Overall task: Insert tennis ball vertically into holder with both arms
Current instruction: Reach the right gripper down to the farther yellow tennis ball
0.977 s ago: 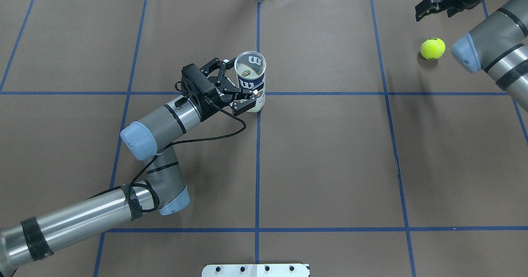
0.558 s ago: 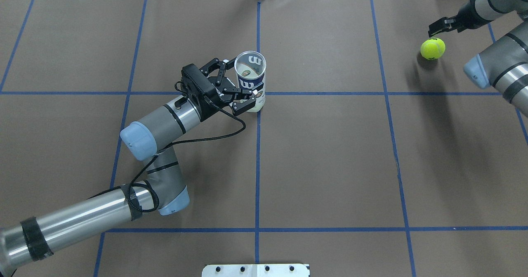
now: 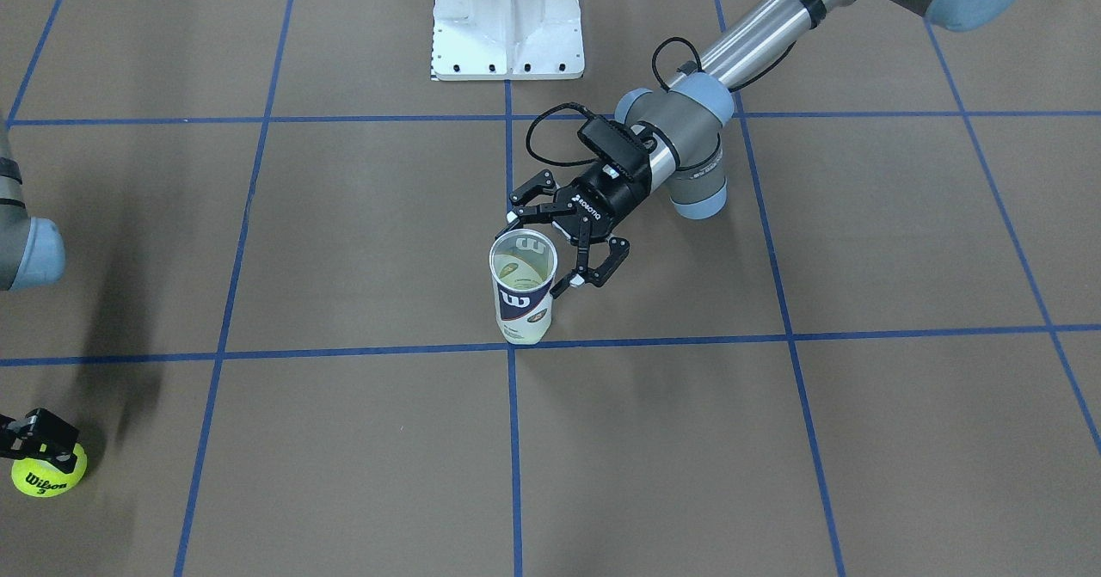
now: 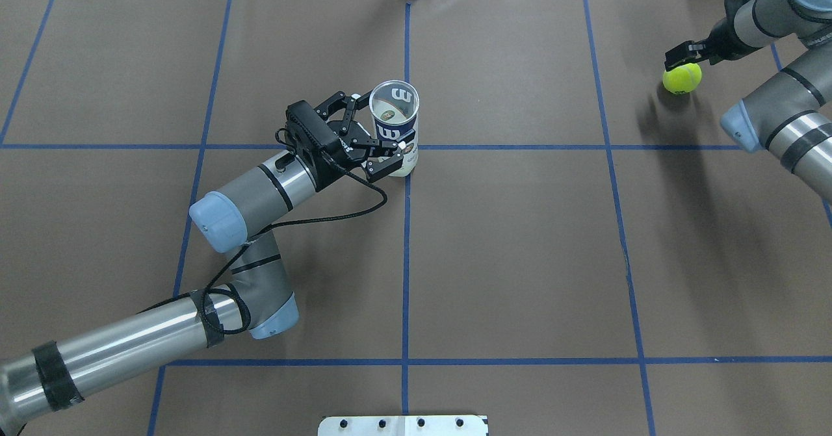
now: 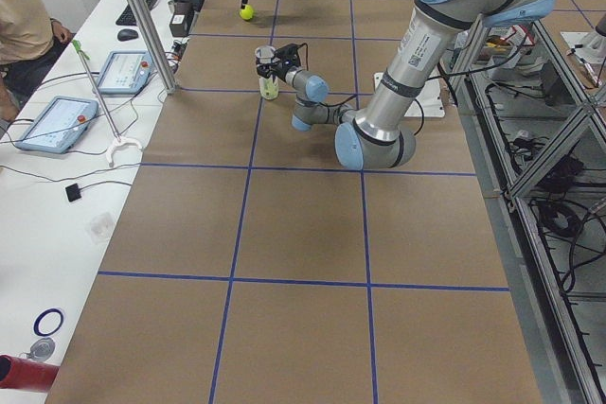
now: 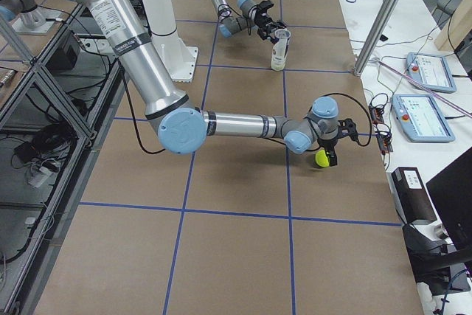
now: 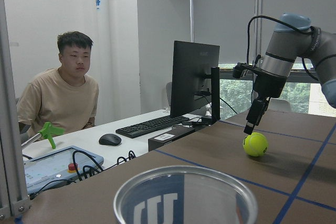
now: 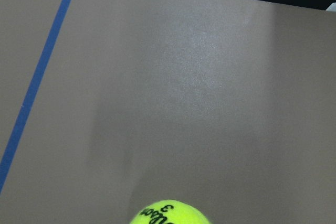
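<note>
The holder [image 4: 394, 116] is a clear can with a navy "W" label, standing upright and open-topped near the table's middle [image 3: 523, 297]. My left gripper [image 4: 375, 130] is open, with one finger on each side of the can [image 3: 543, 248]; I cannot tell whether they touch it. The can's rim fills the bottom of the left wrist view [image 7: 184, 203]. The yellow tennis ball [image 4: 682, 78] lies on the table at the far right [image 3: 49, 474]. My right gripper [image 4: 686, 59] hangs just above it [image 7: 252, 124] and looks open. The right wrist view shows only the ball's top [image 8: 169, 213].
The white bolted pedestal [image 3: 506, 18] stands at the robot's side of the table. A seated operator [image 7: 71, 93], a monitor [image 7: 195, 80] and a keyboard are beyond the table's far edge. Blue tape lines cross the brown table cover [image 4: 520, 260].
My right gripper has swung down and in from the far right corner to just above the tennis ball. The left arm, the can and the ball have not moved.
</note>
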Action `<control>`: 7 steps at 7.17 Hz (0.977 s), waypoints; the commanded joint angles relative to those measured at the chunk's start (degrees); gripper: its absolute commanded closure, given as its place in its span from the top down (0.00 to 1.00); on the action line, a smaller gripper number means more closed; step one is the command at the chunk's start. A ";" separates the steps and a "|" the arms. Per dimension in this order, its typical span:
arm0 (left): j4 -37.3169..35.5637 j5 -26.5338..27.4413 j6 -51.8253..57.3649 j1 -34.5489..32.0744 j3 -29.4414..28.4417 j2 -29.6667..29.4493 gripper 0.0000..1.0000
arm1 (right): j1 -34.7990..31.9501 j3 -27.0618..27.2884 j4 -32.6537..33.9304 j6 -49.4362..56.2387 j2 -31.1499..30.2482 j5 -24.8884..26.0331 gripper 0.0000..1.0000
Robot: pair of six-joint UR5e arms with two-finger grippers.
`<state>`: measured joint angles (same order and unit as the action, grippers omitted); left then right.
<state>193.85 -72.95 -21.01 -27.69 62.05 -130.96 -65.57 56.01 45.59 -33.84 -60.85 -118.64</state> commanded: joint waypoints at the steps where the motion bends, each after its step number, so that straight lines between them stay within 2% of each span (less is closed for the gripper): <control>1: 0.04 0.00 0.00 0.00 0.00 0.00 0.98 | 2.10 -0.98 0.02 -0.43 -0.06 2.96 0.99; 3: 0.04 0.00 -0.09 0.00 0.00 0.00 0.99 | 3.16 -1.25 -0.07 -0.35 -0.23 4.89 0.98; 5: 0.04 0.00 -0.09 0.00 -0.09 0.09 0.98 | 3.43 -1.08 0.11 -0.35 -0.32 5.96 0.00; 6: 0.04 0.00 -0.09 0.00 0.00 0.09 0.99 | 3.34 -0.21 0.02 -0.78 0.29 5.96 0.00; 7: 0.04 0.00 -0.09 0.00 0.00 0.09 0.98 | 3.51 3.19 0.19 -5.83 0.38 5.96 0.00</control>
<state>193.89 -72.95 -21.09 -27.68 62.03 -130.87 -62.16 56.31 45.68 -35.70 -60.74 -112.73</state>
